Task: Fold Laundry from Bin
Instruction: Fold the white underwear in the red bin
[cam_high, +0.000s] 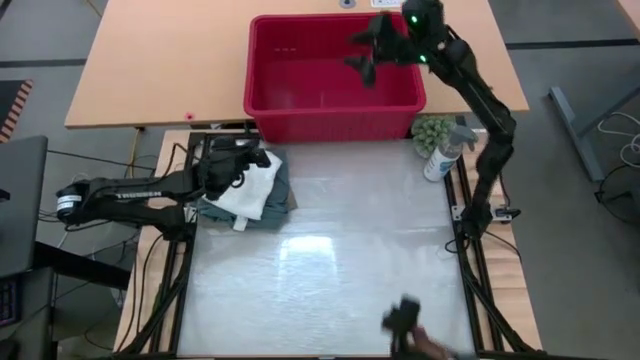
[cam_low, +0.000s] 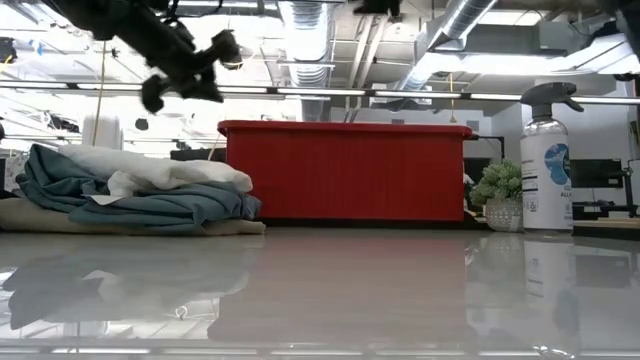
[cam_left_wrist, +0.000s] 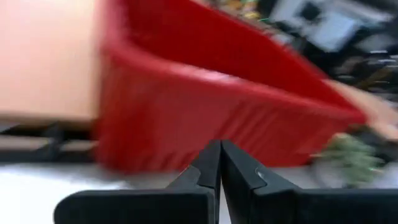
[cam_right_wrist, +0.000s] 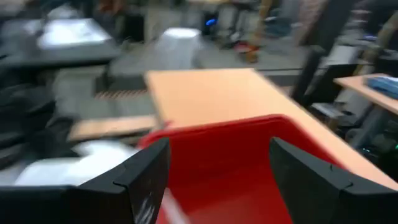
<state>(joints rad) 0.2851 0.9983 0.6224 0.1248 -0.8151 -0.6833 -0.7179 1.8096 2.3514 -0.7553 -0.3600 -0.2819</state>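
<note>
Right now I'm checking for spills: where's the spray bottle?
In the high view, the spray bottle stands at the back right corner of the table, beside the small plant, near the red bin.

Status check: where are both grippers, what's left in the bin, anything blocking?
Right gripper open over bin, holding nothing. Left gripper shut, empty, above folded laundry. Bin looks empty. Spray bottle and plant beside bin.
</note>
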